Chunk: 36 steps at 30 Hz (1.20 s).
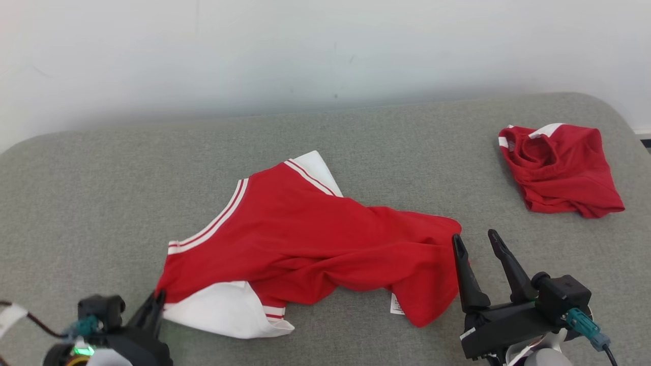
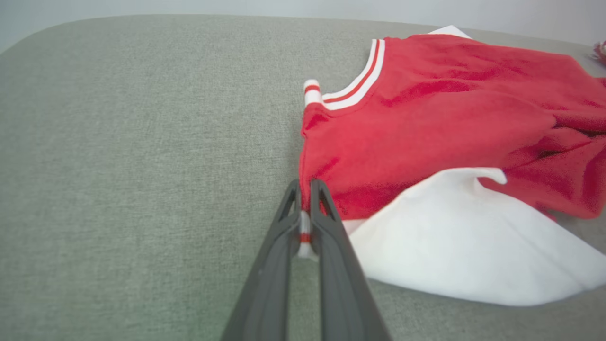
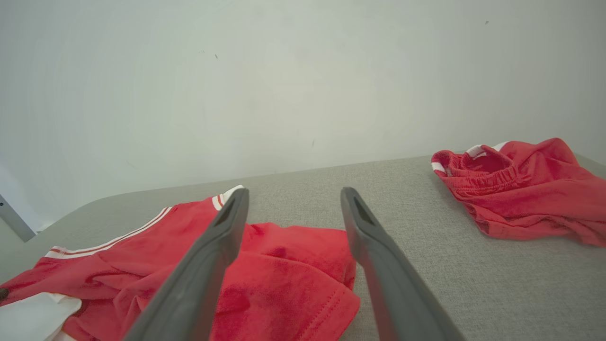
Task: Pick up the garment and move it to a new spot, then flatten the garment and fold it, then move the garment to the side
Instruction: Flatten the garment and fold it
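Grip first, on my left side: the left jaws are pressed together on the striped trim at the garment's near-left corner, with a sliver of white and red band showing between the dark fingers. My right jaws stand wide apart and hold nothing. Their fingers rise just beside the garment's right-hand hem, and in the right wrist view the red cloth lies to their left and a little beneath them.

The garment is a red top with white sleeves. It lies rumpled on the grey table, its long axis running across me from the left jaws to the right jaws. Each arm therefore has its own end, and the right arm is the nearer one to the free hem. I judge that this hem must be caught before any lift or spreading. A second red garment sits bunched at the far right, well apart, and is not to be mistaken for mine.
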{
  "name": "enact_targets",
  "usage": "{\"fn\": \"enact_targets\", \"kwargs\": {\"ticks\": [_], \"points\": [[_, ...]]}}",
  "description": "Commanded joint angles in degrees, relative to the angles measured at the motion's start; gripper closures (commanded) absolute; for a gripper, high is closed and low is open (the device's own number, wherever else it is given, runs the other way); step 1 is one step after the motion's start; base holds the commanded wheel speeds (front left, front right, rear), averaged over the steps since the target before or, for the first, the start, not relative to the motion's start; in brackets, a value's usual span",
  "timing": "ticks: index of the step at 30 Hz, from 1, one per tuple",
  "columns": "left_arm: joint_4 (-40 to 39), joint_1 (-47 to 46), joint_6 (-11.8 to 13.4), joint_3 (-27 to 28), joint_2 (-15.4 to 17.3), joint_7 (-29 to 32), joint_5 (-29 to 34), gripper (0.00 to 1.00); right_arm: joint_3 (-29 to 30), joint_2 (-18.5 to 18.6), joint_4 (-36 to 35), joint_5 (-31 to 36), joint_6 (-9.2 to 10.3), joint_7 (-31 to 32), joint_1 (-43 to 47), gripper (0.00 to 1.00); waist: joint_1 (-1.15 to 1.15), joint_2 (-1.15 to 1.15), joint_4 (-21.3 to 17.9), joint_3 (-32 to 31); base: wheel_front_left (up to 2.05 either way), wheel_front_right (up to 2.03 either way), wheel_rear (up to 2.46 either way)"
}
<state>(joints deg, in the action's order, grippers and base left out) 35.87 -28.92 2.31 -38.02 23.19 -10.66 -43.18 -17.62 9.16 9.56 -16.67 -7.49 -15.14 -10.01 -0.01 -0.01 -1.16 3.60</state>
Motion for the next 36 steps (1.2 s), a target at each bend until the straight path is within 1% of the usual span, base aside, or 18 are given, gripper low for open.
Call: {"fn": "enact_targets", "kwargs": {"ticks": [1,6,7,10,12,16,17,18,19,22,23,26,30,36], "points": [[-2.6,3.1,1.4,0.6,0.3,-0.7,-1.0,1.0,0.0,-0.1,-0.1,0.1,-0.01,-0.1,0.4,0.0,0.01,0.01,0.6,0.0,0.0,0.0,0.0],[-9.9,8.8,6.2,1.9,1.8,-1.6,-1.3,1.0,0.2,-0.1,-0.3,0.0,-0.01,-0.1,0.6,0.0,0.01,0.01,0.8,0.4,0.0,0.0,0.0],[-9.9,8.8,6.2,1.9,1.8,-1.6,-1.3,1.0,0.2,-0.1,-0.3,0.0,-0.01,-0.1,0.6,0.0,0.01,0.01,0.8,0.4,0.0,0.0,0.0],[-13.7,11.4,8.9,3.0,2.8,-2.1,-1.5,1.0,0.5,0.1,-0.4,-0.1,-0.01,-0.1,0.6,0.0,0.01,0.01,1.1,0.7,0.0,0.0,0.0],[-15.2,12.8,9.8,3.3,3.3,-1.9,-1.9,1.0,0.7,0.2,-0.4,0.0,-0.01,-0.1,0.6,0.0,0.01,0.01,1.3,0.8,0.0,0.0,0.0],[-16.7,14.0,10.8,3.1,3.5,-1.7,-1.8,1.0,0.8,0.2,-0.1,0.0,-0.01,-0.1,0.2,0.0,0.01,0.01,1.5,0.9,0.0,0.0,0.0],[-16.9,14.1,11.2,3.2,3.5,-2.0,-1.4,0.58,0.7,0.2,-0.1,0.0,-0.01,-0.1,0.1,0.0,0.01,0.01,1.5,0.9,0.0,0.0,0.0],[-17.0,14.1,11.4,3.0,3.4,-2.1,-1.0,0.04,0.7,0.3,0.0,-0.1,-0.01,-0.1,0.0,0.0,0.01,0.01,1.6,0.9,0.0,0.0,0.0],[-17.2,14.2,11.5,3.1,3.2,-2.5,-0.8,0.0,0.7,0.3,0.0,-0.2,-0.01,-0.1,-0.1,0.0,0.01,0.01,1.7,0.9,0.0,0.0,0.0],[-18.3,13.9,12.1,3.8,2.9,-3.4,0.5,0.0,0.8,0.3,-0.1,-0.2,-0.01,-0.1,-0.2,0.0,0.01,0.01,1.9,0.9,0.0,0.0,0.0],[-19.4,13.7,12.8,4.2,3.0,-3.9,1.9,0.0,0.9,0.3,-0.3,-0.1,-0.01,-0.1,-0.2,0.0,0.01,0.01,2.0,1.0,0.0,0.0,0.0],[-21.6,13.8,12.8,4.4,2.8,-4.2,3.4,0.0,1.0,0.3,-0.5,0.0,-0.01,-0.1,-0.3,0.0,0.01,0.01,2.1,1.3,0.0,0.0,0.0],[-23.9,14.1,12.5,2.5,2.0,-4.3,5.5,0.0,0.6,0.4,-0.3,0.0,-0.01,-0.1,-0.6,0.0,0.01,0.01,2.1,1.5,0.0,0.0,0.0],[-24.3,14.2,12.0,-1.0,0.0,-3.1,6.8,0.0,0.3,0.9,-0.1,-0.5,-0.01,-0.1,-0.7,0.0,0.01,0.01,1.4,1.2,0.0,0.0,0.0]]}}
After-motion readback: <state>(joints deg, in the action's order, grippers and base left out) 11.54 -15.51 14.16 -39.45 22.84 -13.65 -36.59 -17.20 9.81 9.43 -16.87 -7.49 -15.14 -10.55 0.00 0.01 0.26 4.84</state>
